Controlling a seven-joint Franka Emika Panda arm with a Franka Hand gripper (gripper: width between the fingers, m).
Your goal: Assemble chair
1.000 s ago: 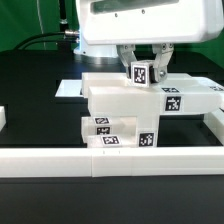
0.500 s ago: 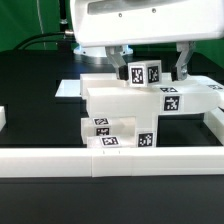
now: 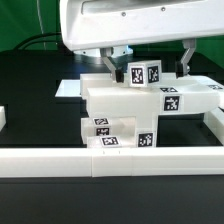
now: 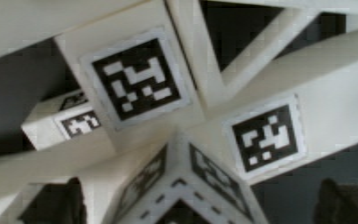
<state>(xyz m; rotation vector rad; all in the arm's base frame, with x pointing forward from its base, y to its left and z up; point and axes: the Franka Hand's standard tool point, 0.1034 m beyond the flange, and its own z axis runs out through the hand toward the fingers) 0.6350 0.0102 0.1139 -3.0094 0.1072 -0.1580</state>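
The chair's white tagged parts (image 3: 130, 112) stand stacked together in the middle of the black table, against the rail. On top of the stack a small square leg (image 3: 145, 73) stands upright with two tags showing. My gripper (image 3: 146, 64) hangs over it, open, with one finger (image 3: 108, 64) clear of the leg on each side. In the wrist view the leg (image 4: 220, 190) rises between my dark fingers (image 4: 60, 203), apart from both, and the cross-braced frame (image 4: 149, 85) with its tags lies beyond it.
A long low white rail (image 3: 110, 160) runs along the front and turns back at the exterior view's right (image 3: 216, 125). The marker board (image 3: 68, 88) lies flat behind the stack at the exterior view's left. A white piece (image 3: 3, 118) shows at the left edge.
The jaws were shut on the small leg a second ago and have since spread wide, letting it go. The leg stays upright on the stack. The arm's body has stayed over the stack.
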